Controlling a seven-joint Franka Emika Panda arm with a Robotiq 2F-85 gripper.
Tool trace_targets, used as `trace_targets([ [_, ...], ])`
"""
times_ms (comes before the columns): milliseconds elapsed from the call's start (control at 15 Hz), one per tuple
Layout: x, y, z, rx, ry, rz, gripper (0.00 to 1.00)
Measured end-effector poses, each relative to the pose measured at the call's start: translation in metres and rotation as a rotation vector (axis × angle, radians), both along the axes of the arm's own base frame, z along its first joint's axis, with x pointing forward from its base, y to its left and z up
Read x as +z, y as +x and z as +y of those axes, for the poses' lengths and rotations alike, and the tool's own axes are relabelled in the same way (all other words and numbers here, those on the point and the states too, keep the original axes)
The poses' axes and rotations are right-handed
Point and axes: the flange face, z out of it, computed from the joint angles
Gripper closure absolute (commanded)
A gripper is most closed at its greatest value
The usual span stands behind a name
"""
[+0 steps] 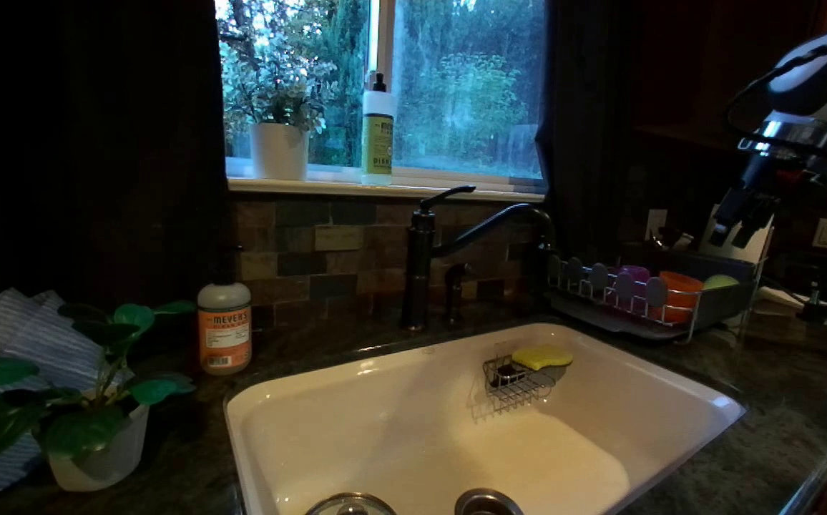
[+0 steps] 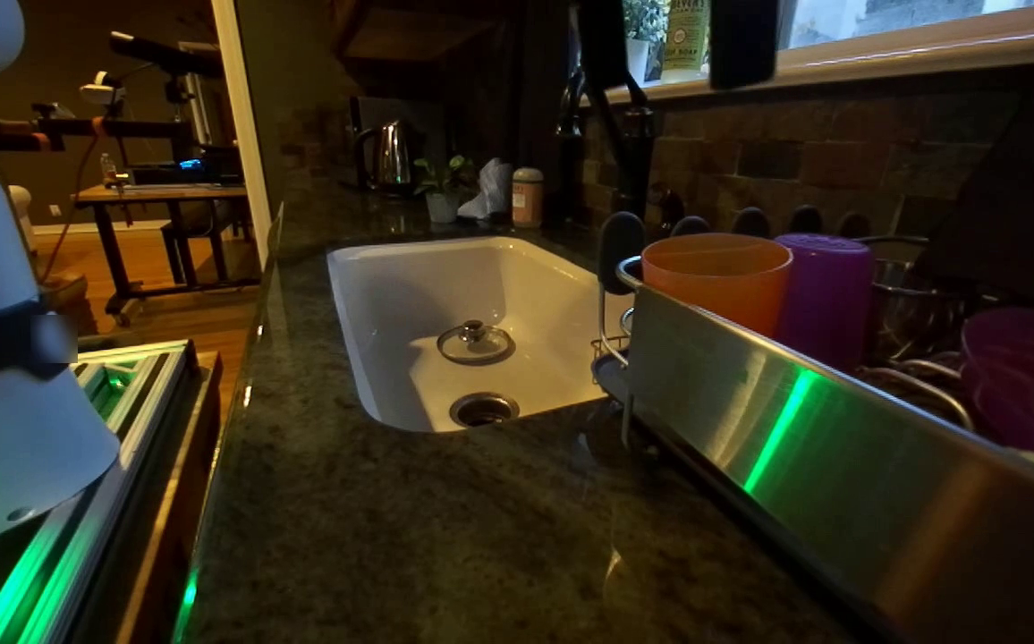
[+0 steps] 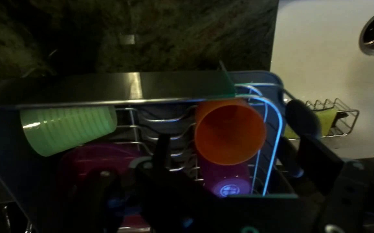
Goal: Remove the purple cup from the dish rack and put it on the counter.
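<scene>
The purple cup stands upside down in the dish rack, behind the orange cup in that exterior view. Only part of it shows in an exterior view. In the wrist view its marked base faces up, partly hidden by the gripper body. The rack stands on the dark speckled counter beside the sink. My gripper is open and empty, above the rack. In the wrist view its fingers lie wide apart, left and right of the orange and purple cups, not visibly touching them.
The orange cup stands right against the purple cup. A green cup and a magenta dish are also in the rack. The sink holds a caddy with a yellow sponge. The faucet stands behind it.
</scene>
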Motion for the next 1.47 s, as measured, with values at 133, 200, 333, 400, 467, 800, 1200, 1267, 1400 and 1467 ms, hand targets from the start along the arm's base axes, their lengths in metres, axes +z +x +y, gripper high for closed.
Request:
trace_targets([
  [133, -0.009, 0.012, -0.004, -0.026, -0.010, -0.006, 0.00],
  [200, -0.011, 0.014, -0.004, -0.031, -0.009, -0.003, 0.00],
  [333, -0.008, 0.016, -0.006, -0.036, -0.010, -0.007, 0.00],
  [400, -0.007, 0.017, -0.006, -0.036, -0.012, -0.008, 0.00],
  [467, -0.007, 0.017, -0.006, -0.032, -0.014, -0.008, 0.00],
  [800, -0.008, 0.043, -0.009, 0.040, -0.064, 0.024, 0.00],
  [1200, -0.023, 0.114, -0.008, 0.089, -0.080, 0.058, 0.00],
  [1267, -0.025, 0.125, -0.004, 0.093, -0.076, 0.057, 0.00],
  [1400, -0.032, 0.143, 0.003, 0.095, -0.059, 0.055, 0.00],
  [1467, -0.036, 0.149, 0.006, 0.092, -0.049, 0.055, 0.00],
])
